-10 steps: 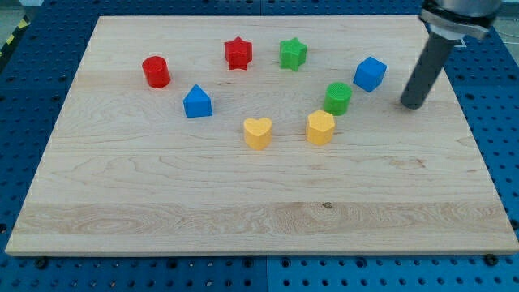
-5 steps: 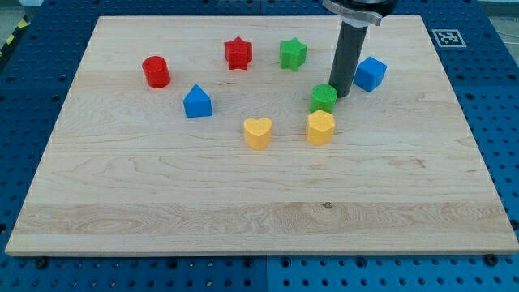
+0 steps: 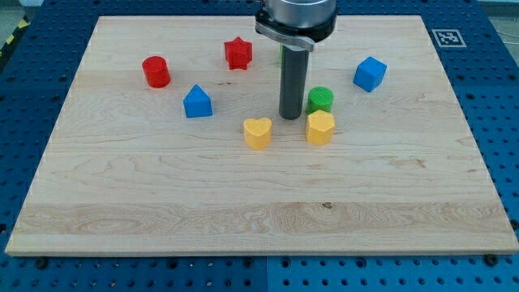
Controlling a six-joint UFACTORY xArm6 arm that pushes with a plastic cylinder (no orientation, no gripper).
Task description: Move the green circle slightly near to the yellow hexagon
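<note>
The green circle (image 3: 320,100) stands just above the yellow hexagon (image 3: 320,127), nearly touching it, right of the board's middle. My tip (image 3: 290,116) rests on the board just left of the green circle, between the yellow heart (image 3: 258,133) and the yellow hexagon and slightly above them. The rod rises straight up from there and hides most of the green star behind it.
A red star (image 3: 238,53) and a red cylinder (image 3: 156,71) sit at the upper left. A blue house-shaped block (image 3: 197,102) lies left of the tip. A blue cube (image 3: 370,74) sits at the upper right on the wooden board (image 3: 243,203).
My tip swept from the right of the blue cube leftward, pushed the green circle slightly left and down toward the yellow hexagon, then passed to the circle's left side.
</note>
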